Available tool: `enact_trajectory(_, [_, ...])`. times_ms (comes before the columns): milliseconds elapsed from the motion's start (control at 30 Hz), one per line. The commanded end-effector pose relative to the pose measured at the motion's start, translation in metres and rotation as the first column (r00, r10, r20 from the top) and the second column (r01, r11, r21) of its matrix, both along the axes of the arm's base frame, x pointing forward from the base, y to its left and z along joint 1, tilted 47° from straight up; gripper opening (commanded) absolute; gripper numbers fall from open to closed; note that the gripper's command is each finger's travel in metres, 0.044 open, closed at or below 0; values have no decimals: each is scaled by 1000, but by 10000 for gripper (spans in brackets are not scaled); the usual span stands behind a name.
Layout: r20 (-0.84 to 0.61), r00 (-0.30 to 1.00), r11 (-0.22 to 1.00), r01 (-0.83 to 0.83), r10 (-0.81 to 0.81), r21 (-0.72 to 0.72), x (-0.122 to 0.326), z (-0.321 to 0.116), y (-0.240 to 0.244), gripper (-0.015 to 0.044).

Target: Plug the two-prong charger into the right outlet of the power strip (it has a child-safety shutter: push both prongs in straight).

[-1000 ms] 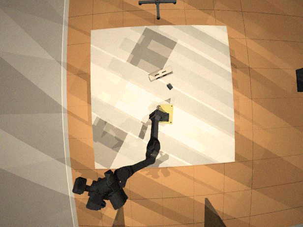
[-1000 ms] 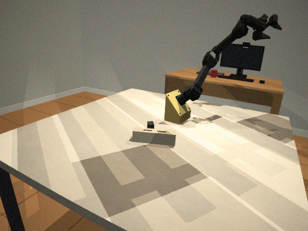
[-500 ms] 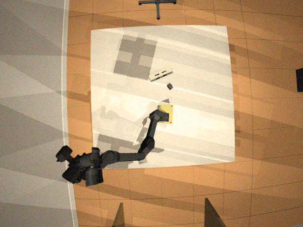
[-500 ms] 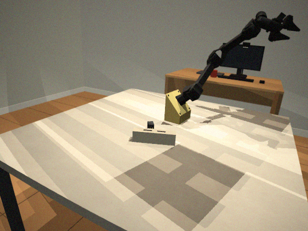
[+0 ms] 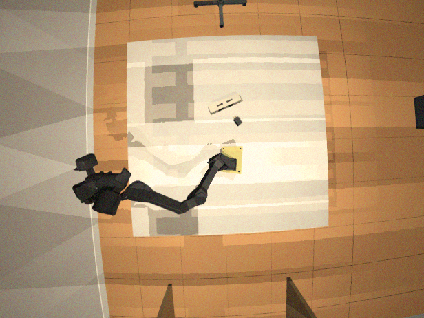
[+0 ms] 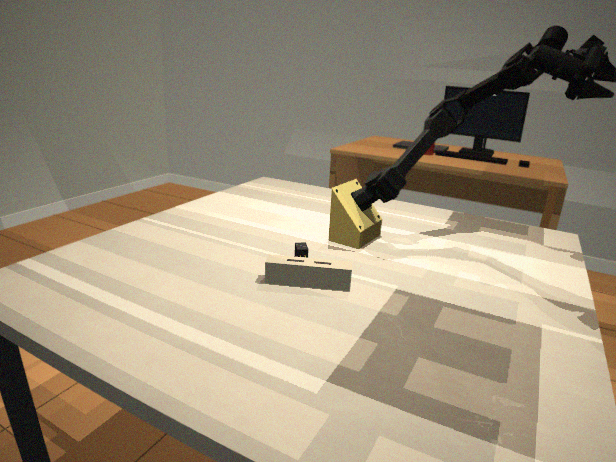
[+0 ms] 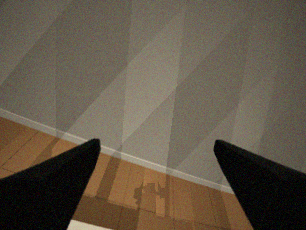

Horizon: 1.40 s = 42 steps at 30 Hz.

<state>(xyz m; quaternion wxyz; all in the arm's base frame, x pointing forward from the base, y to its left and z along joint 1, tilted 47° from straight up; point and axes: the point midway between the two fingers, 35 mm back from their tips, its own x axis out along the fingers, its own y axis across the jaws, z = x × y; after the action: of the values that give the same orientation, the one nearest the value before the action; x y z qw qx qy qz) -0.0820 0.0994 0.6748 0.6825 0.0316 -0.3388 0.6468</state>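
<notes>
The small black charger (image 5: 237, 121) (image 6: 301, 249) sits on the table (image 5: 275, 86) (image 6: 200, 320), its prongs facing the power strip in the overhead view. The pale power strip (image 5: 213, 107) (image 6: 308, 277) lies close by at a slant, with two dark outlet slots on top. Charger and strip are apart. My gripper (image 6: 607, 80) (image 7: 158, 144) is open and empty, its fingers spread wide. It is raised high, far from both, beyond the table's left edge in the overhead view. The wrist view shows wall, floor and a table corner, neither charger nor strip.
The yellow wedge mount (image 5: 238, 153) (image 6: 342, 225) carries the arm base beside the charger. A wooden desk (image 6: 450, 172) with a monitor (image 6: 492, 117) stands behind the table. A dark stand (image 5: 221, 15) is beyond the table's top edge in the overhead view.
</notes>
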Motion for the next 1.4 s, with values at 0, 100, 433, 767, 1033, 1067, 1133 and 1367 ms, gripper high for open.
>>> enact_trajectory(0, [-82, 995, 998, 52, -53, -23, 51, -3, 18, 440])
enact_trajectory(100, [-121, 988, 994, 95, -100, -46, 83, -9, 29, 440])
enact_trajectory(433, [-221, 931, 954, 267, -292, -138, 190, -40, 50, 440])
enact_trajectory(767, [-266, 845, 881, 411, -464, -232, 272, -81, 52, 440])
enact_trajectory(1033, [-279, 762, 799, 482, -585, -359, 336, -130, 46, 440])
enact_trajectory(1067, [-279, 751, 788, 488, -598, -376, 344, -137, 45, 440])
enact_trajectory(1133, [-278, 731, 765, 498, -623, -408, 359, -150, 43, 440])
enact_trajectory(1367, [-267, 661, 682, 513, -701, -521, 406, -201, 30, 440])
